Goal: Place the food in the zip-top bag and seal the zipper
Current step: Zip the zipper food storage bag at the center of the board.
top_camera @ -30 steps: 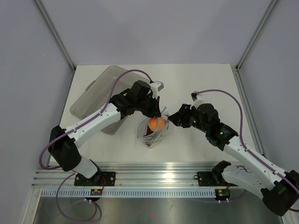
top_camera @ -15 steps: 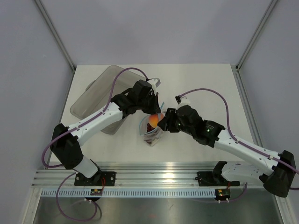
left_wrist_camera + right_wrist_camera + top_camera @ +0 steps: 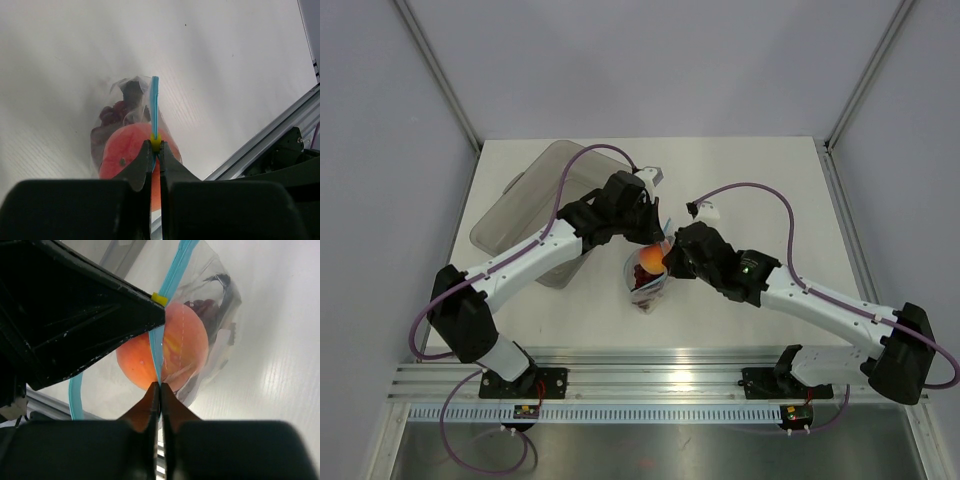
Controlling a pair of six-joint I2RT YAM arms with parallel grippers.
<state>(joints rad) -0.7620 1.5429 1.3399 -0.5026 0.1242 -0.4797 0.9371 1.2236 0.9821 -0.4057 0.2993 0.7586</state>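
The clear zip-top bag [image 3: 646,288] stands near the table's middle with the food inside. The orange peach [image 3: 649,260] sits on top and the dark grapes [image 3: 111,116] lie deeper in. My left gripper [image 3: 155,146] is shut on the blue zipper [image 3: 154,105] at its yellow slider [image 3: 155,143]. My right gripper [image 3: 160,385] is shut on the zipper [image 3: 158,352] a little farther along, with the peach [image 3: 182,347] just behind the strip and the grapes [image 3: 202,305] beyond it. In the top view both grippers meet over the bag's mouth, the left gripper [image 3: 658,238] and the right gripper [image 3: 669,262].
A large translucent grey tray [image 3: 525,210] lies at the back left, under the left arm. The aluminium rail [image 3: 650,370] runs along the near edge. Grey walls enclose the table on three sides.
The right arm has swung left to the bag, and its gripper has gone from open to shut on the zipper strip. The left gripper has kept its hold, shifting only slightly.
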